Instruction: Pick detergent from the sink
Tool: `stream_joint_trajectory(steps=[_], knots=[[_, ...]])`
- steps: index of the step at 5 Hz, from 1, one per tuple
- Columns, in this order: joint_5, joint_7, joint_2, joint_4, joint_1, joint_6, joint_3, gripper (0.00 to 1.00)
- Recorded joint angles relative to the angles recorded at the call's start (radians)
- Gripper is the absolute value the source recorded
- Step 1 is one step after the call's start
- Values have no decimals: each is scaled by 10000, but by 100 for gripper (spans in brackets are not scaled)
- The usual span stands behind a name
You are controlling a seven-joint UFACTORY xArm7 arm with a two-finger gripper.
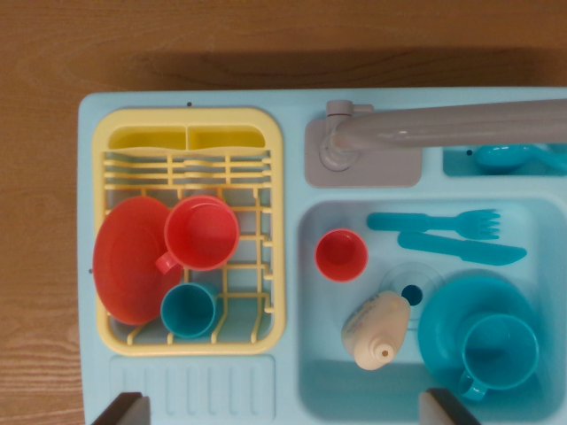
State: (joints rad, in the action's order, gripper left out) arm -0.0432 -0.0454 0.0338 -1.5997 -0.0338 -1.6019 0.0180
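The detergent (377, 326) is a small cream bottle standing upright in the light blue sink basin (323, 382), with its nozzle toward the bottom of the wrist view. My gripper (288, 409) is open, and only its two dark fingertips (128, 410) show at the bottom edge, spread wide. The bottle lies between them, closer to the one on the wrist view's right, and well above both. Nothing is held.
In the basin with the bottle are a red cup (341, 255), a blue fork (436, 221), a blue knife (462, 251) and a blue plate (443, 332) carrying a blue mug (499, 351). A grey faucet (425, 128) spans above. A yellow rack (275, 266) on the left holds dishes.
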Motion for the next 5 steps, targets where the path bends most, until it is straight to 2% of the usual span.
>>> stream_joint_trajectory(steps=[1,2,4,5], knots=[[0,0,0,0,0,0,0,0],[-1,-72,13,168,18,179,10,0],[-1,-72,13,168,18,179,10,0],[-2,-164,29,385,40,409,24,0]])
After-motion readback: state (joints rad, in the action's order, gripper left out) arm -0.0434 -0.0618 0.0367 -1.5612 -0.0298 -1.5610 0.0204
